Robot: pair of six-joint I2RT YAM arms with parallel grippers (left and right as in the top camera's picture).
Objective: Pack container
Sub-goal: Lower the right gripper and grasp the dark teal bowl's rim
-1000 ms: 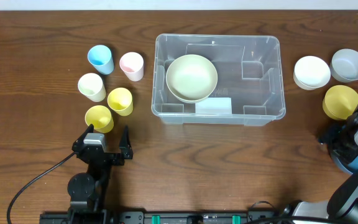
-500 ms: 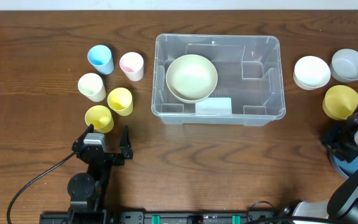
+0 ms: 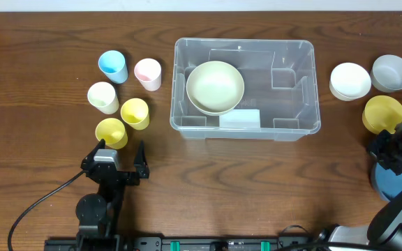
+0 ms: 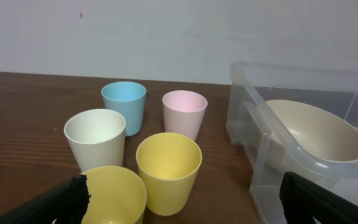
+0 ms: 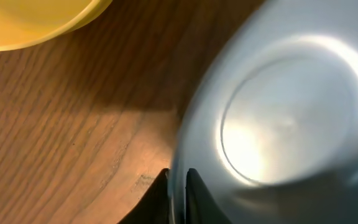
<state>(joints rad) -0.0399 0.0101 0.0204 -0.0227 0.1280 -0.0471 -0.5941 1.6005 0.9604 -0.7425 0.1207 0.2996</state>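
Container [image 3: 295, 97] w/ 1 cream bowl [image 3: 216, 86]; 5 cups [image 3: 135, 113], 4 bowls [image 3: 350, 81] outside

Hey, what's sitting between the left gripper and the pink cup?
The farther yellow cup stands between the left gripper and the pink cup, as the overhead and left wrist views both show.

No legible text, brand, number or sign in any view. One white label [image 3: 240, 118] sits on the floor of the container [image 3: 285, 104]; from overhead its face reads blank, any print too small to tell.
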